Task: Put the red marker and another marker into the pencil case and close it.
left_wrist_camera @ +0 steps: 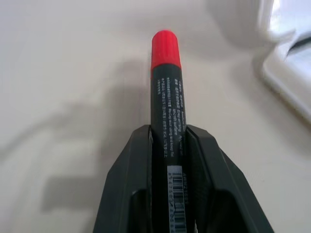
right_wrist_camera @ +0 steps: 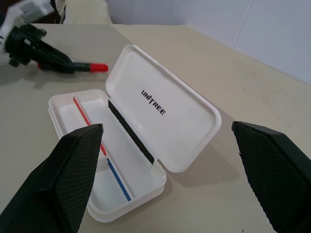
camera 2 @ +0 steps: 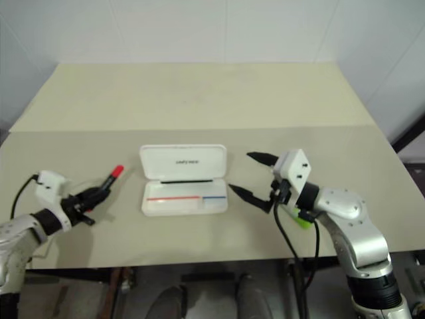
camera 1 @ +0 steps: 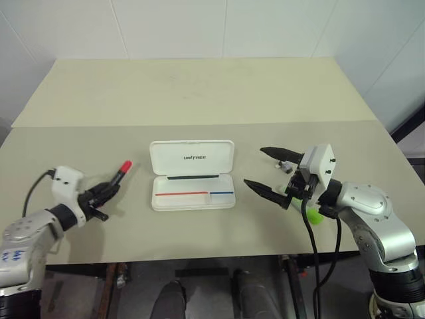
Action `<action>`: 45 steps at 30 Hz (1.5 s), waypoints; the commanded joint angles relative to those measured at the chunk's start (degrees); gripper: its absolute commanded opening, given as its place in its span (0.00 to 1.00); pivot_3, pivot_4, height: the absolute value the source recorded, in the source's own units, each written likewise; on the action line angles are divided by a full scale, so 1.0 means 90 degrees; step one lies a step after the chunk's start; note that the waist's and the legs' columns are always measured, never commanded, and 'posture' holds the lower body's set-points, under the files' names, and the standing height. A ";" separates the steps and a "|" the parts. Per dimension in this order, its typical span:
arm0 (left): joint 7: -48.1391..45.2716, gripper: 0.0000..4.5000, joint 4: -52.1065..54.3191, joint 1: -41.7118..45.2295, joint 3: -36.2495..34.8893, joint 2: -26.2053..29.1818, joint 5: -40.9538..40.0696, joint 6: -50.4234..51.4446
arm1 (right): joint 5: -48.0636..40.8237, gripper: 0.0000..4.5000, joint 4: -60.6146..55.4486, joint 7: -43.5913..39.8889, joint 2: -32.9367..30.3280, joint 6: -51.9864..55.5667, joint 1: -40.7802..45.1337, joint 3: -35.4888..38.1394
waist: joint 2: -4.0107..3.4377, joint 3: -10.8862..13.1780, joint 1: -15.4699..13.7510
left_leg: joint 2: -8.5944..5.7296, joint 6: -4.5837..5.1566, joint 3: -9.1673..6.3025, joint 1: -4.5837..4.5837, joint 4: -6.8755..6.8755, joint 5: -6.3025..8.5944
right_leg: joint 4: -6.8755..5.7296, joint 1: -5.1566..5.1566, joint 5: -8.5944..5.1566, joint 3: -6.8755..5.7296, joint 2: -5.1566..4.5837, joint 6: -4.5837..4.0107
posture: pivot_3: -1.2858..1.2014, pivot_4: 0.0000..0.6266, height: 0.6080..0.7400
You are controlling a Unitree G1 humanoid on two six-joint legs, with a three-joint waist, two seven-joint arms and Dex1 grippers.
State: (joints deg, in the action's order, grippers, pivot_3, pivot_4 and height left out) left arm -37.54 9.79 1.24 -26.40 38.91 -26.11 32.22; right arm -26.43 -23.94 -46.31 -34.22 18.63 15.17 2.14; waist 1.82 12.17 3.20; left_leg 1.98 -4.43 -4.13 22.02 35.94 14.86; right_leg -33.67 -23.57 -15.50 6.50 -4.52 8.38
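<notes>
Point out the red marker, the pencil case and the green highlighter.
red marker [left_wrist_camera: 165, 48]: left wrist view, on its red cap.
pencil case [camera 1: 191, 157]: left eye view, on the open lid.
green highlighter [camera 1: 314, 216]: left eye view, on the green end showing under the right arm.

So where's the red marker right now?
The red marker is clamped in the left tool, on the robot's left, raised off the table, its red cap pointing toward the open pencil case.
</notes>
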 commanded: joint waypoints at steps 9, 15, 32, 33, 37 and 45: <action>-0.2782 0.12 0.0755 -0.0263 -0.0075 0.1160 -0.0797 -0.1118 | 0.0032 1.00 0.0124 -0.0118 0.0070 -0.0252 0.0154 -0.0072 | 0.0001 0.0001 -0.0002 | 0.0000 -0.0007 0.0001 0.0010 -0.0003 0.0005 | 0.0019 -0.0003 -0.0002 -0.0001 -0.0001 -0.0003 | 0.52 0.24 1.00; -0.3304 0.12 0.0440 0.0249 0.0588 0.1534 -0.0501 -0.1637 | 0.0023 1.00 0.0010 -0.0013 0.0103 -0.0221 0.0087 -0.0042 | 0.0000 0.0002 -0.0003 | 0.0001 -0.0006 0.0002 0.0013 -0.0009 0.0005 | 0.0022 -0.0006 -0.0006 -0.0001 -0.0001 -0.0011 | 0.52 0.24 1.00; -0.2977 0.12 -0.1636 0.3064 0.3640 0.0352 0.1782 -0.2963 | -0.0107 1.00 -0.1163 0.0478 -0.0255 0.0257 -0.0925 0.0587 | 0.0000 0.0001 -0.0022 | -0.0001 -0.0003 0.0000 0.0013 0.0001 0.0004 | -0.0006 -0.0009 0.0018 -0.0001 0.0001 0.0034 | 0.52 0.24 1.00; -0.2927 0.12 -0.1762 0.3176 0.3682 0.0263 0.1842 -0.3013 | -0.0119 1.00 -0.1234 0.0514 -0.0266 0.0294 -0.0970 0.0630 | 0.0000 0.0001 -0.0026 | -0.0001 -0.0002 0.0000 0.0014 0.0002 0.0003 | -0.0008 -0.0009 0.0018 -0.0001 0.0002 0.0034 | 0.52 0.24 1.00; -0.2776 0.12 -0.2158 0.3485 0.3872 0.0023 0.2168 -0.3316 | -0.0134 1.00 -0.1441 0.0649 -0.0258 0.0410 -0.1075 0.0714 | 0.0000 0.0001 -0.0058 | -0.0003 -0.0002 0.0000 0.0018 0.0011 0.0003 | -0.0005 -0.0007 0.0018 0.0000 0.0001 0.0035 | 0.52 0.24 1.00; -0.2725 0.12 -0.2576 0.3776 0.4071 -0.0333 0.2427 -0.3577 | -0.0133 1.00 -0.1564 0.0745 -0.0260 0.0502 -0.1132 0.0783 | 0.0000 0.0001 -0.0098 | -0.0003 -0.0002 0.0000 0.0017 0.0008 0.0003 | -0.0007 -0.0007 0.0025 0.0000 0.0001 0.0047 | 0.52 0.24 1.00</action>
State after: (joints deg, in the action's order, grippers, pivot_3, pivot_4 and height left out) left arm -62.21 -13.34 33.83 10.22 36.12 -4.72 1.23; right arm -26.59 -35.77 -40.32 -36.00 23.20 5.22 7.37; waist 1.83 12.18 2.32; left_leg 1.96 -4.44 -4.13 22.18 36.01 14.89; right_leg -33.73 -23.63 -15.26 6.50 -4.51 8.85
